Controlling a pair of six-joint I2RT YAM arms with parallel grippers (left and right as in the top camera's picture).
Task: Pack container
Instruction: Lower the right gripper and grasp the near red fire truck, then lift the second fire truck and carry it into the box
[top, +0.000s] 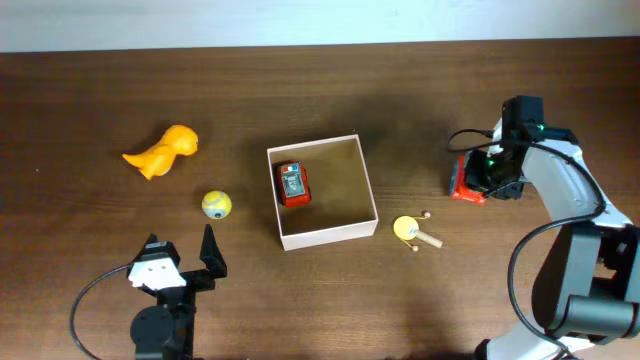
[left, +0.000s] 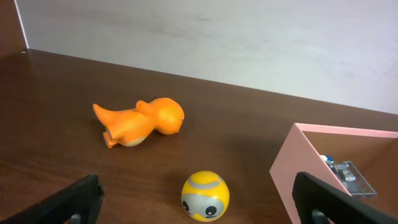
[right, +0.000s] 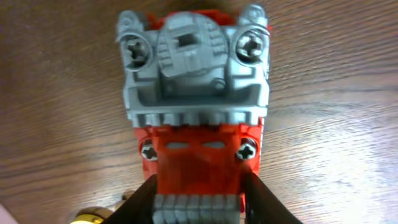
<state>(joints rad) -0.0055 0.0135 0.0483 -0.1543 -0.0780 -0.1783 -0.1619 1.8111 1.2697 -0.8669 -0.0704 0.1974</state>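
Observation:
The container (top: 327, 236) is a square, shallow box with white walls and a tan inside, at mid-table. A small red toy car (top: 292, 184) lies in its left part. The container's wall shows in the left wrist view (left: 287, 169). My right gripper (top: 490, 178) is at the far right, its fingers (right: 199, 177) closed against both sides of a red and grey toy vehicle (right: 196, 74), which rests low at the table (top: 463, 188). My left gripper (top: 182, 262) is open and empty near the front edge, in front of a yellow ball toy (left: 205, 196).
An orange dinosaur toy (top: 165, 150) lies on its side at the left, also seen in the left wrist view (left: 140, 121). The yellow ball (top: 216, 205) sits left of the container. A small yellow toy with pegs (top: 410, 230) lies by the container's front right corner.

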